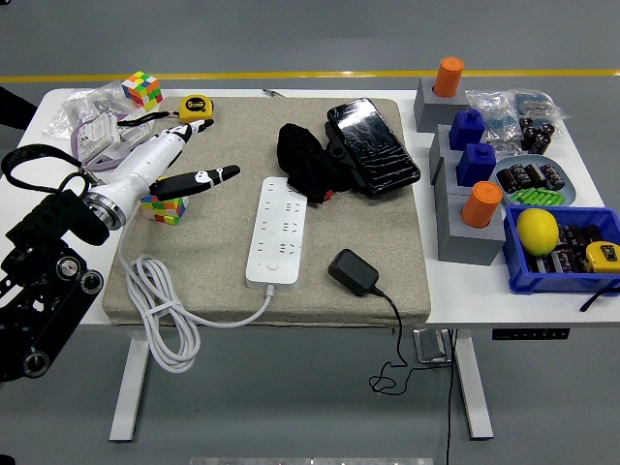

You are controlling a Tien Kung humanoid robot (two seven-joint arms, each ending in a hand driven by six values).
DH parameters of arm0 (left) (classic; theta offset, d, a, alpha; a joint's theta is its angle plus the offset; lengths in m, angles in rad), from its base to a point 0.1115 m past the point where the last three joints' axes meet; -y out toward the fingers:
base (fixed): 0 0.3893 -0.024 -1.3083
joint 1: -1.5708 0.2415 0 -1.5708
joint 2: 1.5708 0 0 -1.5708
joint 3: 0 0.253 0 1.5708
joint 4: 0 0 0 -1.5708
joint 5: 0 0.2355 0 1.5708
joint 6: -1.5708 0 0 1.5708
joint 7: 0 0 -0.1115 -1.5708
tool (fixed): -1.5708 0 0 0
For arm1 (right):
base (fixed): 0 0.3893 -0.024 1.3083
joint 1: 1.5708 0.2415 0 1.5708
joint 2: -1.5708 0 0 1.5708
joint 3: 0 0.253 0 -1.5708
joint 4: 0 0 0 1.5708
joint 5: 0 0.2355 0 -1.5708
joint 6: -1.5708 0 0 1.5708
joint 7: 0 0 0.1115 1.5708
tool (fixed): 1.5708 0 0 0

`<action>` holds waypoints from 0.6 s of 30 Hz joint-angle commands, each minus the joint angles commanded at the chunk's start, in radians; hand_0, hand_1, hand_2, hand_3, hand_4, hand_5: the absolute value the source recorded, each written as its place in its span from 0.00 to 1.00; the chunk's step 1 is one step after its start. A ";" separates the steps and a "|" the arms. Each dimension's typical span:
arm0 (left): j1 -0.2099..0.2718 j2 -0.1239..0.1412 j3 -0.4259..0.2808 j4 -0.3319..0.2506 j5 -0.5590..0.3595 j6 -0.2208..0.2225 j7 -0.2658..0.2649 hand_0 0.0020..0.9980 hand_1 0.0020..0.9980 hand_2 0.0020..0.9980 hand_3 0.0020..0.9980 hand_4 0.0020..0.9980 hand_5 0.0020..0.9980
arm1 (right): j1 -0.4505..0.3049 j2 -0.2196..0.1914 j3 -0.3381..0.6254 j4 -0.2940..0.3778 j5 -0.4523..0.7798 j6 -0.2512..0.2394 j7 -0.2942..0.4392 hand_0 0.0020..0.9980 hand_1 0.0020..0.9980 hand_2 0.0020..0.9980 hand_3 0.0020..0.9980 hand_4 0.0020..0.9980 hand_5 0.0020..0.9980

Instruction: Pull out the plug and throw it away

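A white power strip (276, 232) lies lengthwise on the grey mat (329, 262), its white cord (165, 320) coiled over the mat's front left corner. A black plug adapter (354, 272) lies on the mat to the strip's right, apart from it, with its black cable (395, 334) hanging over the table's front edge. My left hand (179, 160) is open with fingers spread, held over the mat's left edge, well left of the strip. It holds nothing. My right arm is out of view.
A small Rubik's cube (164, 207) sits under my left hand; another cube (142, 89), a yellow tape measure (198, 107) and plastic bags (92, 121) lie at back left. A black cloth (305, 160) and black pouch (372, 145) lie behind the strip. Grey blocks and a blue bin (557, 247) stand right.
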 joint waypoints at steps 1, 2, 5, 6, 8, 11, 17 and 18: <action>0.000 0.000 -0.001 -0.001 0.000 0.000 0.000 1.00 1.00 1.00 1.00 1.00 0.96 | 0.000 0.000 0.000 0.000 0.000 0.000 0.000 0.57 0.66 0.67 0.59 1.00 0.47; 0.001 -0.001 -0.004 -0.001 0.000 0.000 -0.001 1.00 1.00 1.00 1.00 1.00 0.95 | 0.000 -0.001 0.000 0.000 0.000 0.000 0.000 0.57 0.66 0.67 0.59 1.00 0.47; 0.004 -0.004 -0.009 -0.002 0.002 0.000 0.001 1.00 1.00 1.00 1.00 1.00 0.95 | 0.000 -0.003 -0.002 0.000 0.000 0.000 -0.001 0.57 0.66 0.67 0.59 1.00 0.47; 0.004 -0.004 -0.009 -0.002 0.003 -0.001 0.001 1.00 1.00 1.00 1.00 1.00 0.95 | 0.000 -0.003 -0.003 0.000 0.000 0.000 -0.001 0.57 0.66 0.67 0.59 1.00 0.47; 0.006 -0.004 -0.009 -0.002 0.003 -0.001 0.002 1.00 1.00 1.00 1.00 1.00 0.95 | 0.000 -0.002 -0.004 0.000 0.001 0.001 -0.001 0.57 0.66 0.67 0.59 1.00 0.47; 0.009 -0.006 -0.007 -0.002 0.004 -0.001 0.003 1.00 1.00 1.00 1.00 1.00 0.95 | -0.002 -0.001 -0.006 0.000 0.002 0.002 -0.002 0.57 0.66 0.67 0.59 1.00 0.47; 0.013 -0.006 -0.007 -0.001 0.005 -0.002 0.004 1.00 1.00 1.00 1.00 1.00 0.94 | -0.004 -0.001 -0.007 0.001 0.003 0.001 -0.003 0.57 0.66 0.67 0.59 1.00 0.47; 0.013 -0.006 -0.007 -0.001 0.006 -0.002 0.004 1.00 1.00 1.00 1.00 1.00 0.94 | -0.005 0.000 -0.005 0.001 0.002 0.001 -0.003 0.57 0.66 0.67 0.59 1.00 0.47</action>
